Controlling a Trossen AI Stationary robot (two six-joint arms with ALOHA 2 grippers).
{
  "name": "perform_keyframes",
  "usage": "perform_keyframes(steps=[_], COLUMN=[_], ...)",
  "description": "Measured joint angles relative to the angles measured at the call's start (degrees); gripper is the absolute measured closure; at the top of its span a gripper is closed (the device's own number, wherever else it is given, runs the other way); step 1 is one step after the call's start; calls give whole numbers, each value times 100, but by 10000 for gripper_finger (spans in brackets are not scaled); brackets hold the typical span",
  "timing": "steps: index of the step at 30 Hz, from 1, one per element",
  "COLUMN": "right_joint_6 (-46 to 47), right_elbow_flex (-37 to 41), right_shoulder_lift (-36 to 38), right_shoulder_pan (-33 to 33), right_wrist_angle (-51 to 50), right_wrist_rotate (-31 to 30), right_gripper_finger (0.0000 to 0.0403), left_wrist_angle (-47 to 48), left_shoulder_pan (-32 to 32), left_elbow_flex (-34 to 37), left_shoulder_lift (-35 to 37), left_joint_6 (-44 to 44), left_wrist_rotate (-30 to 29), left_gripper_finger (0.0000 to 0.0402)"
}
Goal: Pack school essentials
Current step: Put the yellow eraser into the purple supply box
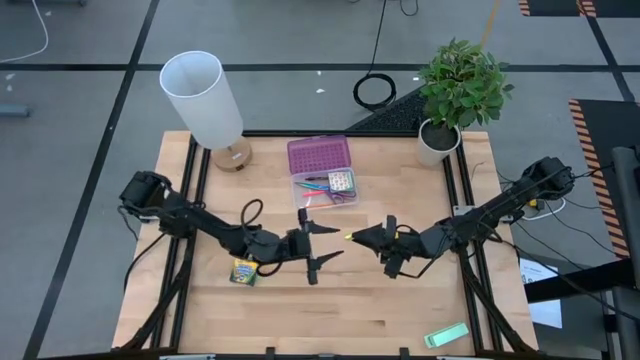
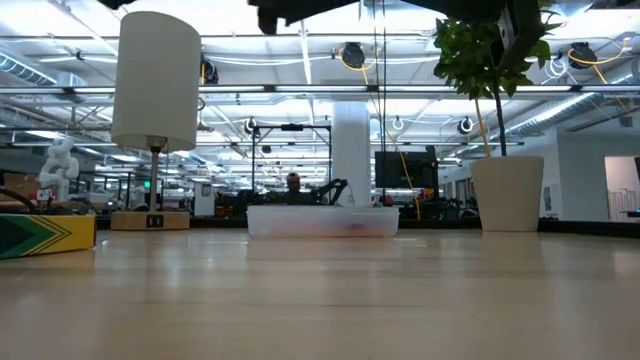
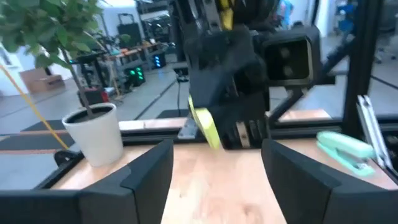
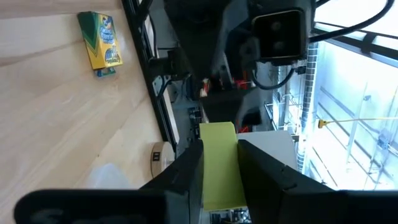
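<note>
Table-level look across the wood, arms partly in sight along the top edge.

Clear plastic case [image 2: 322, 221] sits dead centre at the far edge, something pink inside. The crayon box [image 2: 45, 236] pokes in at the left, green and yellow. White-shaded lamp [image 2: 155, 85] left, potted plant [image 2: 507, 190] right, and a person [image 2: 293, 186] behind the case.

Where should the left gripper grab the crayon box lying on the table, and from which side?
Probably grip the yellow-green crayon box across its two long edges, mid-length, from straight above. It lies flat on the table, so only its thin sides offer opposed faces. The left gripper, open, is nearest; the right gripper holds the tiny yellow block.
</note>
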State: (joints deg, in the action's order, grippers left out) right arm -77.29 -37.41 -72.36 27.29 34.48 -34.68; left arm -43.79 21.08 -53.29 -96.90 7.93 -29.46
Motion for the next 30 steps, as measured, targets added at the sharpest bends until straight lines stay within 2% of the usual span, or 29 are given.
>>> perform_keyframes(steps=[5,9,13,16,21,30], right_joint_6=[2,-1,7,6,6,4], right_elbow_flex=[0,-2,-2,-2,-2,-2], right_shoulder_lift=[-80,-173,-166,-170,-170,-170], right_shoulder_pan=[-2,-2,-4,24,22,18], right_wrist_angle=[-2,-3,81,87,87,78], right_wrist_rotate=[-1,-28,-279,-304,-304,-320], right_gripper_finger=[319,319,319,319,319,319], left_wrist_angle=[-4,69,362,378,513,579], left_shoulder_pan=[-50,-88,-125,-129,-179,-324], left_elbow_flex=[-439,-646,-661,-658,-658,-658], left_shoulder_lift=[-345,-432,-428,-428,-428,-426], left_joint_6=[-50,-154,-560,-561,-694,-1000], left_wrist_rotate=[-328,-370,-699,-722,-655,-183], left_gripper_finger=[122,121,151,178,214,262])
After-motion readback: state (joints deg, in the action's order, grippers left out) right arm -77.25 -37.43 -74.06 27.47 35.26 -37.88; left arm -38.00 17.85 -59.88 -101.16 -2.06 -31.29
